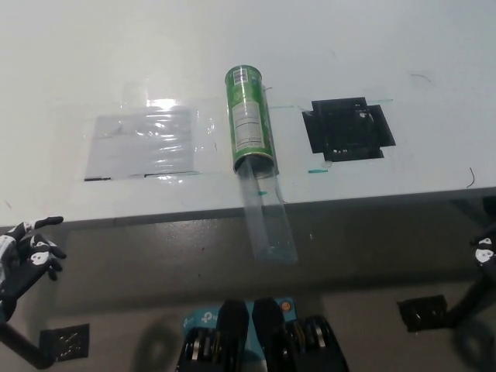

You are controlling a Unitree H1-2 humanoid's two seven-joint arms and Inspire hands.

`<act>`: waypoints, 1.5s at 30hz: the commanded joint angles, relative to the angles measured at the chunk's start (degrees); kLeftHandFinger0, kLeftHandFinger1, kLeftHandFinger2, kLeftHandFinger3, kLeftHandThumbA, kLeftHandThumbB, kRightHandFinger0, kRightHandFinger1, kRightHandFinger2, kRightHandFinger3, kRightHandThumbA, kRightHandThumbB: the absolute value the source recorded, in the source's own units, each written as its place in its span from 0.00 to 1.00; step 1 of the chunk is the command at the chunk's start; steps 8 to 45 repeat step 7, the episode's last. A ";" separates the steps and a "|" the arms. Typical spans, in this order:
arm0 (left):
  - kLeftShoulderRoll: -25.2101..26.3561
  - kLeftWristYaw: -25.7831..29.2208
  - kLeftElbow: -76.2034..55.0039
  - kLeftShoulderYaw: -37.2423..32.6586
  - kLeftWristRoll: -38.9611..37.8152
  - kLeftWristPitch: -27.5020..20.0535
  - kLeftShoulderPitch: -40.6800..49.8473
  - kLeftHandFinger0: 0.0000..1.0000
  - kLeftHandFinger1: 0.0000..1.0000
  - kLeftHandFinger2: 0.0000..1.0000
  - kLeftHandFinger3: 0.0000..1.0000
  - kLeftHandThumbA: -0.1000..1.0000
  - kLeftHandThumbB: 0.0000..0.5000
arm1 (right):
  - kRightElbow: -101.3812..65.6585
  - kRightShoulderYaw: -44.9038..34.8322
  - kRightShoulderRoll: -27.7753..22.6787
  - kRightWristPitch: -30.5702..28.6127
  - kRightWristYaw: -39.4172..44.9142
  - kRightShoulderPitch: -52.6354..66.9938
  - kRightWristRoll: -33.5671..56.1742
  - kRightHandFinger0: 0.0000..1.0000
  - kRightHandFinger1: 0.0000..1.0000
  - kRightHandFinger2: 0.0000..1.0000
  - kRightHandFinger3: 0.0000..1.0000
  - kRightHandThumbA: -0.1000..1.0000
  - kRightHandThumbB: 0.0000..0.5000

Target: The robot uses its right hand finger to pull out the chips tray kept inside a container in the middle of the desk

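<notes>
Fingers (35, 249) of white left hand (23, 260) spread, empty, low at left edge. Right hand (486, 252) barely in view at right edge; fingers' state unclear. Green container (249, 118) lying on white tabletop (403, 46), clear tray (267, 217) drawn out past front edge.

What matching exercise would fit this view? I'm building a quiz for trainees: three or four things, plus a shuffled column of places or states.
Things:
1. green chips can
2. clear tray
3. black square patch
4. left hand

Places or states:
A. at the picture's lower left, off the desk
B. lying on its side mid-desk
C. flat on the desk, right of the can
D. sticking out of the can's mouth, past the desk edge

Pairs: 1-B, 2-D, 3-C, 4-A
</notes>
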 commanded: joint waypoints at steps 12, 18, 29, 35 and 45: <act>0.55 0.70 -0.68 0.63 0.17 -2.25 0.03 0.30 0.30 0.33 0.65 0.04 0.19 | -0.26 -0.49 -1.09 0.05 -3.87 -2.07 2.48 0.07 0.14 0.33 0.27 0.00 0.53; 0.55 0.70 -0.68 0.63 0.17 -2.25 0.03 0.30 0.30 0.33 0.65 0.04 0.19 | -0.26 -0.49 -1.09 0.05 -3.87 -2.07 2.48 0.07 0.14 0.33 0.27 0.00 0.53; 0.55 0.70 -0.68 0.63 0.17 -2.25 0.03 0.30 0.30 0.33 0.65 0.04 0.19 | -0.26 -0.49 -1.09 0.05 -3.87 -2.07 2.48 0.07 0.14 0.33 0.27 0.00 0.53; 0.55 0.70 -0.68 0.63 0.17 -2.25 0.03 0.30 0.30 0.33 0.65 0.04 0.19 | -0.26 -0.49 -1.09 0.05 -3.87 -2.07 2.48 0.07 0.14 0.33 0.27 0.00 0.53; 0.55 0.70 -0.68 0.63 0.17 -2.25 0.03 0.30 0.30 0.33 0.65 0.04 0.19 | -0.26 -0.49 -1.09 0.05 -3.87 -2.07 2.48 0.07 0.14 0.33 0.27 0.00 0.53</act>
